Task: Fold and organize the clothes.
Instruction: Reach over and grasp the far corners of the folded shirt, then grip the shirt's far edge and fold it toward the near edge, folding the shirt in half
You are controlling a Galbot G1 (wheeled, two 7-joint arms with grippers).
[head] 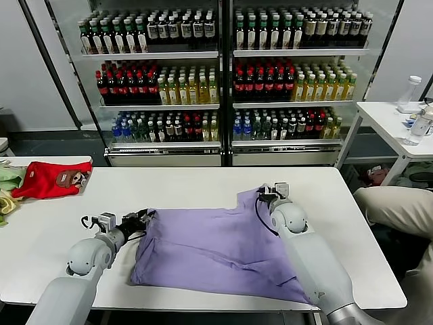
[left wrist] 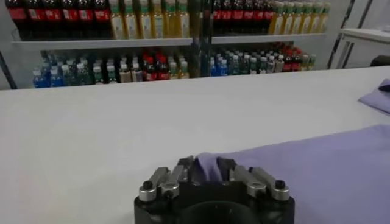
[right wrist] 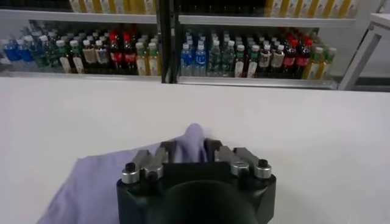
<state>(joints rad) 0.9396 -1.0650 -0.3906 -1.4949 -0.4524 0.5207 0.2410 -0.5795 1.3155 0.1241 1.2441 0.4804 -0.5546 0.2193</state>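
Jaws of both grippers are closing down on cloth: the left gripper on a raised fold at the left edge of the T-shirt, the right gripper on a bunched tip at the far right corner, fabric seen between the fingers in both wrist views. The shirt is spread on the white table, between the two arms. It is judged light, limp and easily wrinkled; slack will sag once lifted, so edges and corners are the sensible hold points, as taken. Plain lavender cotton is seen, short sleeve towards the far right, no print visible on this side.
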